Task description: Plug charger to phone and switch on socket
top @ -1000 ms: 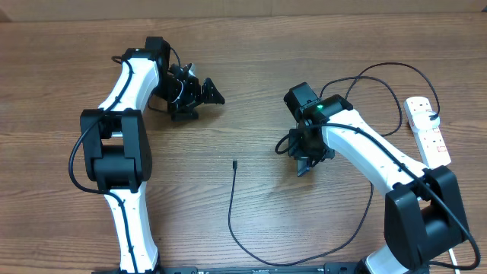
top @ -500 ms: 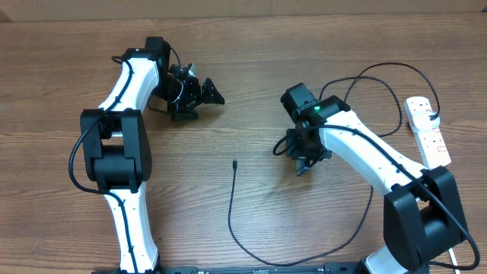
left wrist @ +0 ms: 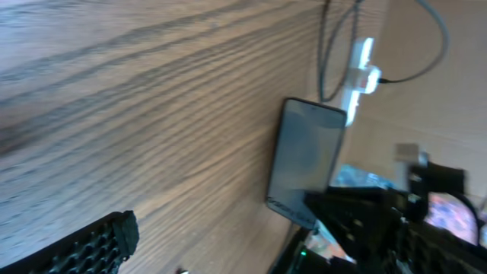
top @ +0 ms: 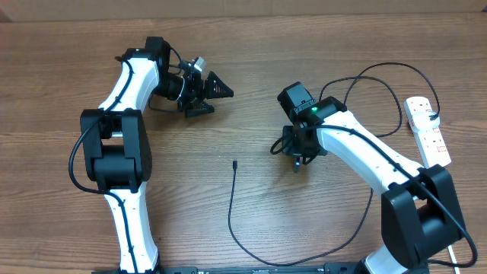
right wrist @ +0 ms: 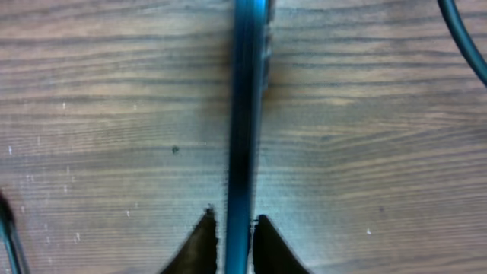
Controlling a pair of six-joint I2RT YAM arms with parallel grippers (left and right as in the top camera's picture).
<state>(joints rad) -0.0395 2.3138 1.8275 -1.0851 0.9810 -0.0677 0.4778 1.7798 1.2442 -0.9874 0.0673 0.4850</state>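
Holding the phone (right wrist: 243, 106) on edge, your right fingers (right wrist: 199, 242) are pinching its two faces, and its long axis is running straight out ahead of them over the worktop (right wrist: 91, 114). The charger (top: 231, 204) is lying loose between the arms, its plug tip resting near the right fingers on the side facing the left arm, cable trailing back toward the arm bases. Your left fingers (top: 218, 88) are standing apart and empty, hovering farther up the worktop from that tip, so the free arm is looking like the one to fetch it.
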